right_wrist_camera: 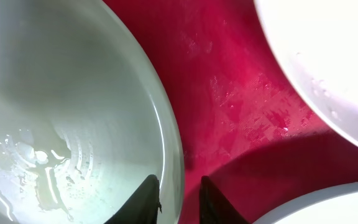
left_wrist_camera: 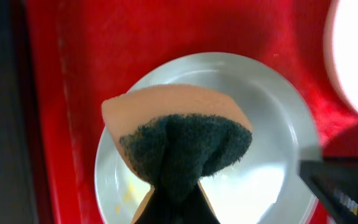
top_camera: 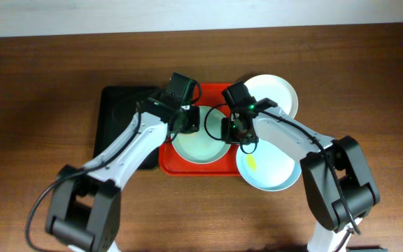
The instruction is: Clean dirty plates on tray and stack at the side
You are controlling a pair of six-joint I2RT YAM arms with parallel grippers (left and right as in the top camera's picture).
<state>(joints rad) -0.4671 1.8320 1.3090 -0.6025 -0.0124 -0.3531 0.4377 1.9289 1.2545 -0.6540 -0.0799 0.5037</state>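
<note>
A pale blue plate point(top_camera: 200, 143) lies in the red tray point(top_camera: 168, 162); it is wet, with small yellow smears near its left rim point(left_wrist_camera: 128, 194). My left gripper point(top_camera: 185, 122) hangs over it, shut on an orange sponge with a dark green scrub face point(left_wrist_camera: 173, 118). My right gripper point(right_wrist_camera: 178, 180) straddles this plate's right rim point(right_wrist_camera: 173, 143), one finger inside and one outside, jaws slightly apart. A white plate point(top_camera: 275, 94) sits at the tray's back right. Another pale blue plate point(top_camera: 268, 168) with a yellow smear lies at the front right.
A black tray point(top_camera: 121, 112) lies directly left of the red tray, under my left arm. Brown wooden table surrounds both trays. Wet red tray floor point(right_wrist_camera: 229, 106) shows between the plates.
</note>
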